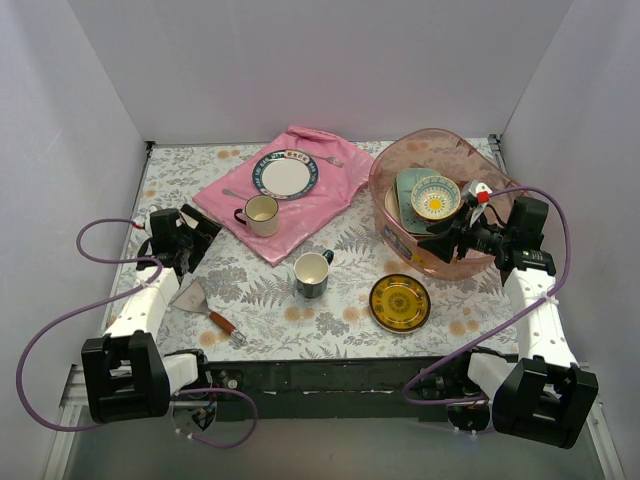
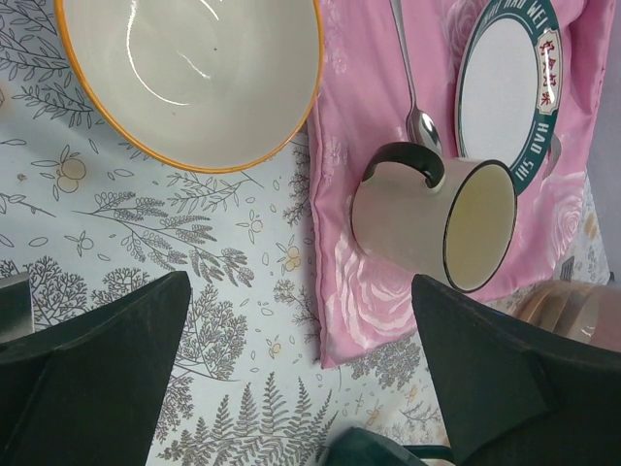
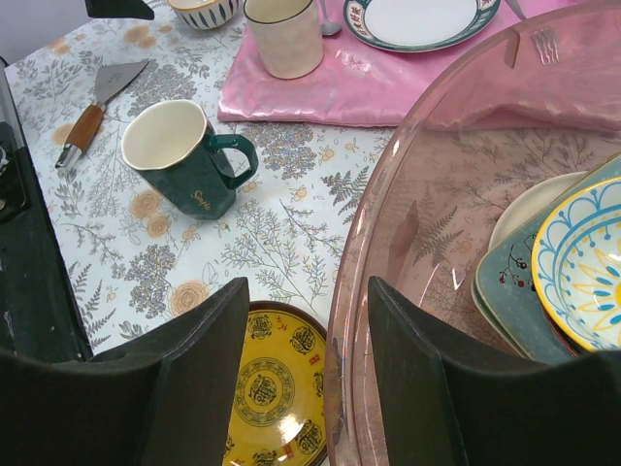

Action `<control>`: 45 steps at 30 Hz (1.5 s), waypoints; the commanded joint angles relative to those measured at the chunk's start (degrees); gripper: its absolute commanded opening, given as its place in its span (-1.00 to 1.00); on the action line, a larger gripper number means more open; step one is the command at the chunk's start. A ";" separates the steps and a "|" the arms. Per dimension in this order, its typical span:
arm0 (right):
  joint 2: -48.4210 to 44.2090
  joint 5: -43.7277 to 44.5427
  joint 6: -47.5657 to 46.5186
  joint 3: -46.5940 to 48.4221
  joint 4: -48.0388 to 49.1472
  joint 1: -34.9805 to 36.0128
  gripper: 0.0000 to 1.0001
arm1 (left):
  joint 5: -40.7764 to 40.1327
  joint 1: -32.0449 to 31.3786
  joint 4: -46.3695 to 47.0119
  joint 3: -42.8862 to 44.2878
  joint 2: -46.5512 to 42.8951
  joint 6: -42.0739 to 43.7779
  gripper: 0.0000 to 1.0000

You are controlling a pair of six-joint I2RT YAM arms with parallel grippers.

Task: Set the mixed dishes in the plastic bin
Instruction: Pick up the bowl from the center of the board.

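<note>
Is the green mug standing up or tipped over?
Standing up. The green mug sits on its base with its mouth facing up, and the white inside looks empty.

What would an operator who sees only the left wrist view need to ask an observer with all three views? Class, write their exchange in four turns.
Operator: What has been packed so far?
Observer: The plastic bin holds a pale green tray with a yellow-and-blue bowl on it.
Operator: Which dishes outside it are out of my sight?
Observer: Only a yellow plate, to the right of the dark green mug.
</note>
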 commanded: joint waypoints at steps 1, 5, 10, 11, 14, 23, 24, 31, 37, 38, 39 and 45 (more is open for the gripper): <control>0.12 -0.54 -0.54 0.79 1.10 -0.33 0.20 | -1.71 0.63 -1.36 2.56 0.73 -0.08 0.96; 0.21 -0.54 -0.54 0.79 1.10 -0.33 0.20 | -1.80 0.81 -1.88 3.18 1.35 0.10 0.96; 0.21 -0.54 -0.71 0.88 1.10 -0.33 0.20 | -3.91 0.90 -2.85 4.14 2.31 -0.16 0.97; 0.21 -0.54 -0.71 0.88 1.01 -0.33 0.20 | -4.00 0.90 -3.11 4.32 2.66 -0.25 0.96; 0.21 -0.54 -0.71 0.88 1.01 -0.33 0.20 | -4.26 0.90 -3.46 4.85 3.19 -0.25 0.97; 0.39 -0.45 -0.98 0.97 0.75 -0.33 0.21 | -5.84 1.34 -5.04 8.18 7.06 -0.87 0.97; 0.39 -0.45 -1.07 0.97 0.66 -0.33 0.20 | -6.02 1.34 -5.40 8.54 7.76 -1.04 0.96; 0.13 -0.45 -1.33 1.14 0.40 -0.33 0.21 | -11.82 1.69 -11.38 12.76 13.65 -3.94 0.96; 0.21 -0.27 -1.50 1.14 0.31 -0.33 0.21 | -14.89 3.79 -10.50 13.20 16.72 -7.81 0.30; 0.21 -0.27 -1.51 1.14 0.22 -0.33 0.21 | -15.16 3.97 -10.85 13.55 17.51 -8.16 0.20; 0.21 -0.19 -1.51 1.14 0.22 -0.33 0.20 | -15.77 4.15 -11.28 14.33 18.91 -9.03 0.15; 0.21 -0.19 -1.68 1.23 0.13 -0.33 0.21 | -16.57 5.64 -12.87 15.48 23.49 -9.66 -0.09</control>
